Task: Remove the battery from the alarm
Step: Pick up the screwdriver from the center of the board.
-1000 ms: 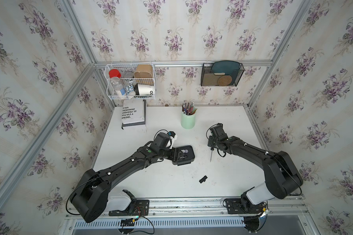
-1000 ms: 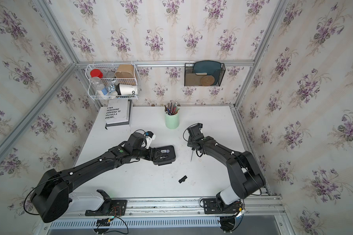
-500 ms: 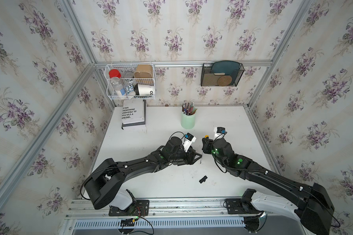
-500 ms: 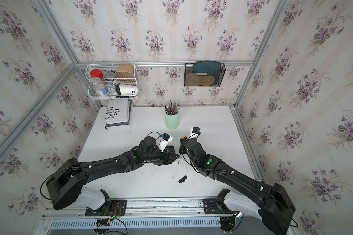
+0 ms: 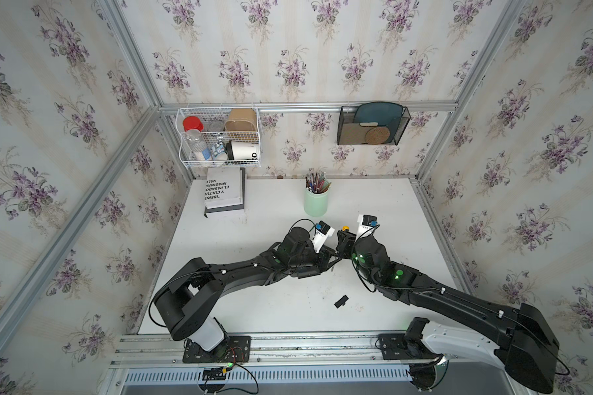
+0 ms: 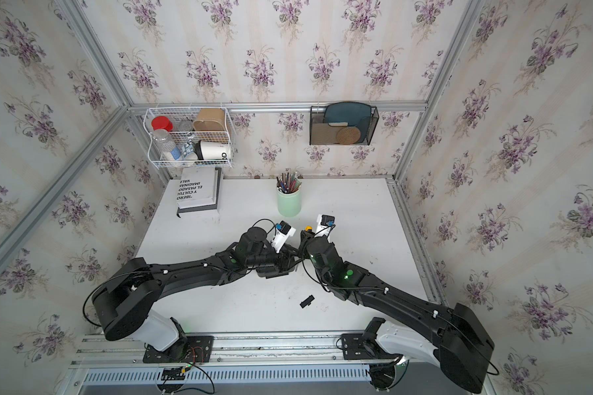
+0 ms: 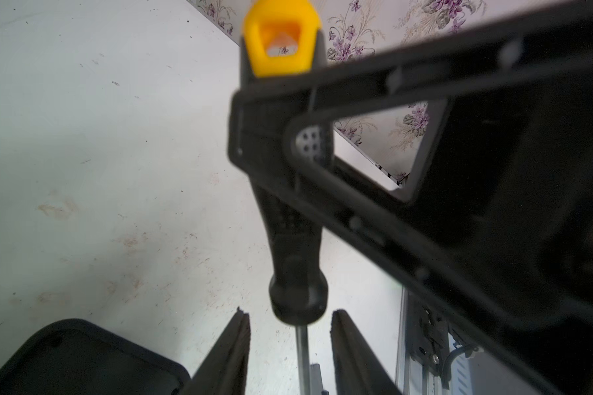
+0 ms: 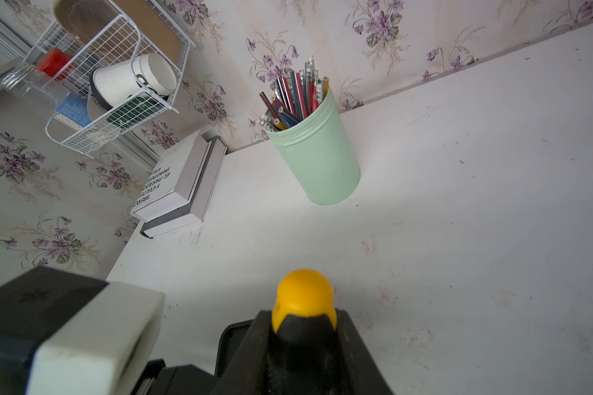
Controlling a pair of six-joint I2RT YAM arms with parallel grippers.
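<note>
Screwdriver (image 7: 295,239) | in right claw (image 8: 302,342) | left claw (image 7: 290,328) parted astride shaft (image 7: 302,355)

Only one rounded corner of the black plastic alarm (image 7: 83,355) is shown in the left wrist view, cut off by the picture's edge; in both top views it is largely covered by the left arm. The metal shaft of the black-handled, yellow-capped screwdriver (image 7: 295,246) is cut off too, its tip unseen. The small cylindrical battery cannot be made out.

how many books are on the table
2, stacked under the wire basket: a white book on top, a darker book beneath it. No others show.
</note>
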